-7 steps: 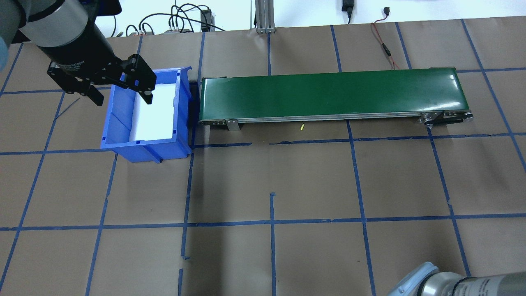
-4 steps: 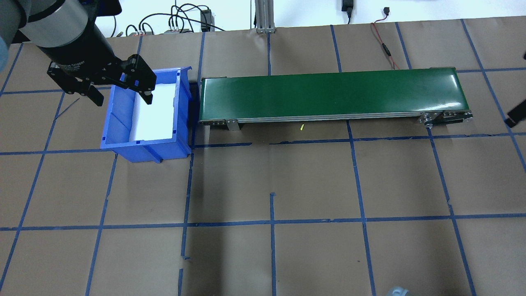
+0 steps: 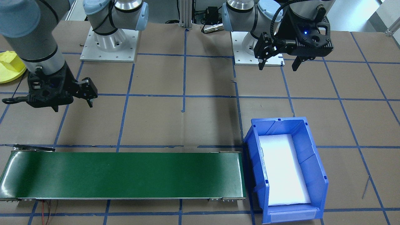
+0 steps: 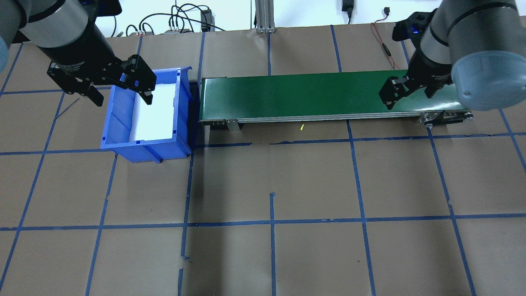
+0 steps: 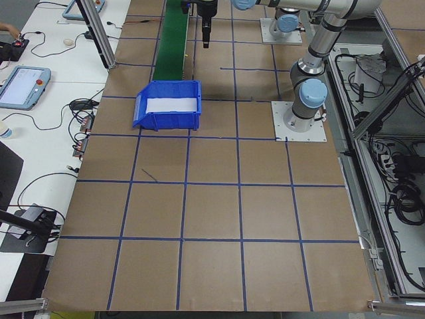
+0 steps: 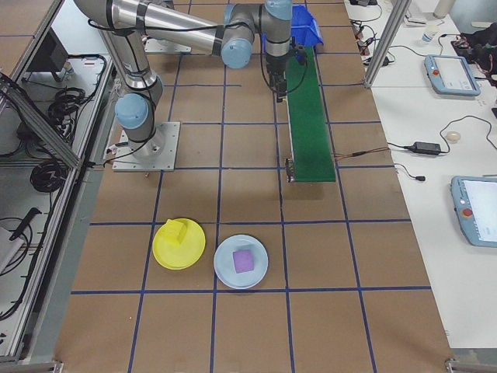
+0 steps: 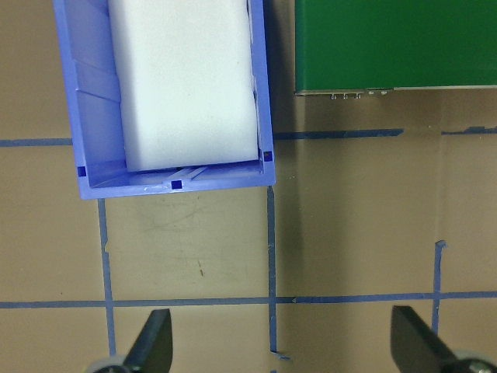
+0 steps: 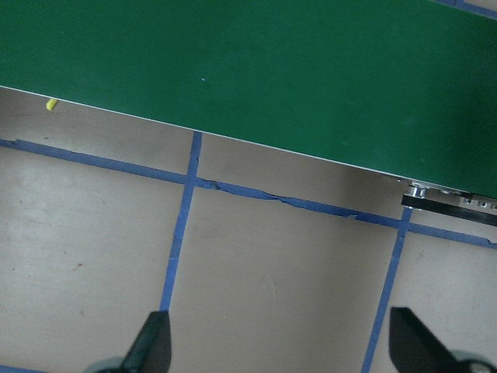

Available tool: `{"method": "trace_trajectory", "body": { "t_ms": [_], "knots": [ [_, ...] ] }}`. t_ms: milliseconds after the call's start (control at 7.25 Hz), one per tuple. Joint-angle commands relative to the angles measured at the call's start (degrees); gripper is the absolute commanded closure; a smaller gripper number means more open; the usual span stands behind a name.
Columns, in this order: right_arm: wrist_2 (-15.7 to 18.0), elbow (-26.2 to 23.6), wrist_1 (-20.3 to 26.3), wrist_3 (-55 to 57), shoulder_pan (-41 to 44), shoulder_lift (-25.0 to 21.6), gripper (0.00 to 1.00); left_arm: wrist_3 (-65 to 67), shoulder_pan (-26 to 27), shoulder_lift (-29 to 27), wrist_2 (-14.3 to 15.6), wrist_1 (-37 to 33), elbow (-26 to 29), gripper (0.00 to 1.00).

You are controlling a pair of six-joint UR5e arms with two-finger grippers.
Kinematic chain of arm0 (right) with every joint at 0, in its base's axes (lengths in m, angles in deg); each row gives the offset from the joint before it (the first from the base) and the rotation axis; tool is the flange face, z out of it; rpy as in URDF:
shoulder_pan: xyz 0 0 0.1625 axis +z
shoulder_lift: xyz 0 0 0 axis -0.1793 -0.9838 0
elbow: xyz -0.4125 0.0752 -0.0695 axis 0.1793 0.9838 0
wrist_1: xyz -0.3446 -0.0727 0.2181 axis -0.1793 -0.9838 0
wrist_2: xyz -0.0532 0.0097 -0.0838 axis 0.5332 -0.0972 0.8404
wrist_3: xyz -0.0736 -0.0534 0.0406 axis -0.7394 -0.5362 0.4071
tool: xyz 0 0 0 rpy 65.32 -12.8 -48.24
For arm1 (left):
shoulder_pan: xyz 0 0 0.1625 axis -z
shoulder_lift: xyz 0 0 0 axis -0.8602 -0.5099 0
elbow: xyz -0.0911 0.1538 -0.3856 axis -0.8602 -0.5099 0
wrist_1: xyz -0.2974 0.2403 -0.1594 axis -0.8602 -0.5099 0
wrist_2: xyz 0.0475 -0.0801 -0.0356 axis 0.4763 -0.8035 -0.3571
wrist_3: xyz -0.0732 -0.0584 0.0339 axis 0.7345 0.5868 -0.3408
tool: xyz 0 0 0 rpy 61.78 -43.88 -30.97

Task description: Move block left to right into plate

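Left gripper (image 4: 121, 90) hung wide and empty over the table beside the blue bin (image 4: 181, 119). Right gripper (image 3: 72, 101) hung just as wide, holding nothing, above the table beside the green conveyor (image 4: 328, 92)'s far end. The yellow plate (image 6: 167, 252), yellow block (image 6: 176, 232) on it, lay well apart on the table (image 4: 271, 185).

Brown blue-taped table (image 4: 312, 181), white side benches (image 6: 435, 194) with cables.

1. A brown paper-covered table (image 4: 312, 181) is crossed by a grid of blue tape.
2. A long flat conveyor belt (image 4: 328, 92) is dark green.
3. A rectangular plastic bin (image 3: 315, 162) is blue, lined white.
4. A small round plastic plate (image 6: 194, 247) is bright yellow; the block (image 6: 175, 231) on it appears yellow.
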Motion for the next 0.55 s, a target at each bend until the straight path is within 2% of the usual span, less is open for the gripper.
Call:
{"method": "trace_trajectory", "body": {
  "t_ms": [0, 414],
  "knots": [
    [-0.5, -0.2, 0.0, 2.4, 2.2, 0.0, 0.0, 0.0, 0.2, 0.4, 0.4, -0.6, -0.5, 0.0],
    [-1.0, 0.4, 0.9, 4.7, 2.3, -1.0, 0.0, 0.0, 0.1, 0.4, 0.4, -0.6, -0.4, 0.0]
  ]
}}
